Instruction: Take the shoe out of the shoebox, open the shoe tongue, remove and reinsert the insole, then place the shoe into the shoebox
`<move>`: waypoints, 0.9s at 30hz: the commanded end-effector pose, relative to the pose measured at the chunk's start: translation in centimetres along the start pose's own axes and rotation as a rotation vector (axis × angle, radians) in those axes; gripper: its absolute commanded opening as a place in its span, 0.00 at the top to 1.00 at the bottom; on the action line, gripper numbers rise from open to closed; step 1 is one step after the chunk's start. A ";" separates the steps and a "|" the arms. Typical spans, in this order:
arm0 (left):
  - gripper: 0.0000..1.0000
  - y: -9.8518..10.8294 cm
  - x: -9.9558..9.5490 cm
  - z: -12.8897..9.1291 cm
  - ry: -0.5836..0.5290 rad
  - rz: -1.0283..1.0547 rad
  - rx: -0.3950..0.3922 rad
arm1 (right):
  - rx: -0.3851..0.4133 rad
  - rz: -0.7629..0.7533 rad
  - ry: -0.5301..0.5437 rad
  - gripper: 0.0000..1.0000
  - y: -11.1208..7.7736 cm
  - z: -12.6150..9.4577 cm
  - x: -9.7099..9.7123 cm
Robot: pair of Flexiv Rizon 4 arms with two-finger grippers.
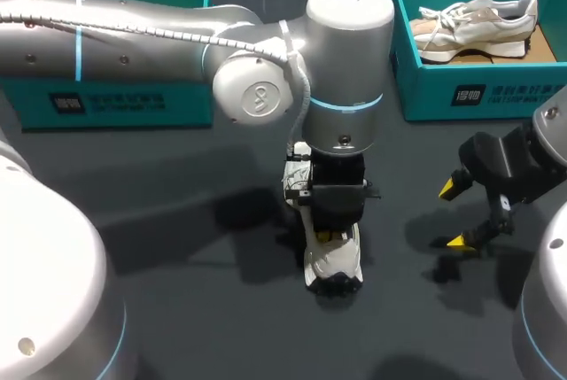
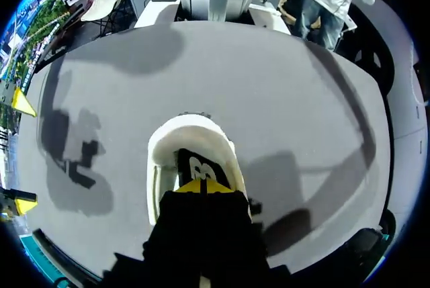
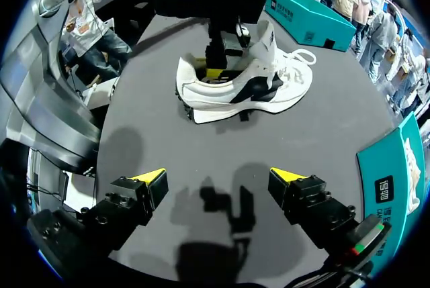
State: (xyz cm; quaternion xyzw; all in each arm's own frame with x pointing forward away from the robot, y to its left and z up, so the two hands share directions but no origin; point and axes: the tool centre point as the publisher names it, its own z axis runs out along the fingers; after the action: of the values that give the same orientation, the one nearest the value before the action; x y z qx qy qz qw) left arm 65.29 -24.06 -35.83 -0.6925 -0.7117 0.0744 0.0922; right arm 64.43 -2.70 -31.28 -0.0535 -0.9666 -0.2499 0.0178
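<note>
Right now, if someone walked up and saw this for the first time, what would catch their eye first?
The silver left arm stretches across the dark table, the left gripper dipped into a white sneaker with black side marks at the middle. At the far right, a teal cardboard shoebox holds a second pale sneaker, and the right gripper hangs open in front of it.

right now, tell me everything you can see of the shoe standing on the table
The shoe is a white sneaker with black side panels, white laces and a dark lugged sole. It stands upright on the dark table, outside the shoebox. The left gripper, tips together, reaches down into its opening by the heel; the open right gripper hovers apart from it.
</note>
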 end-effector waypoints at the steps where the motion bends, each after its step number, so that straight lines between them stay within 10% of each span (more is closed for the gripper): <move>1: 1.00 -0.5 0.9 -0.1 0.025 -0.008 -0.031 | 0.002 0.000 -0.003 0.00 0.0 0.0 0.2; 15: 1.00 1.2 1.1 4.4 0.095 -0.097 -0.043 | 0.002 0.000 -0.003 0.00 0.0 0.0 0.2; 27: 1.00 -0.3 1.0 -1.4 -0.039 -0.053 -0.042 | 0.002 0.000 -0.003 0.00 0.0 0.0 0.2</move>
State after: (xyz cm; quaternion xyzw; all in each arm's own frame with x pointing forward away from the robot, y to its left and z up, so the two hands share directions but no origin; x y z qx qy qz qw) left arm 65.28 -24.70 -36.31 -0.6724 -0.7334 0.0622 0.0779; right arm 64.43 -2.69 -31.28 -0.0535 -0.9666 -0.2500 0.0178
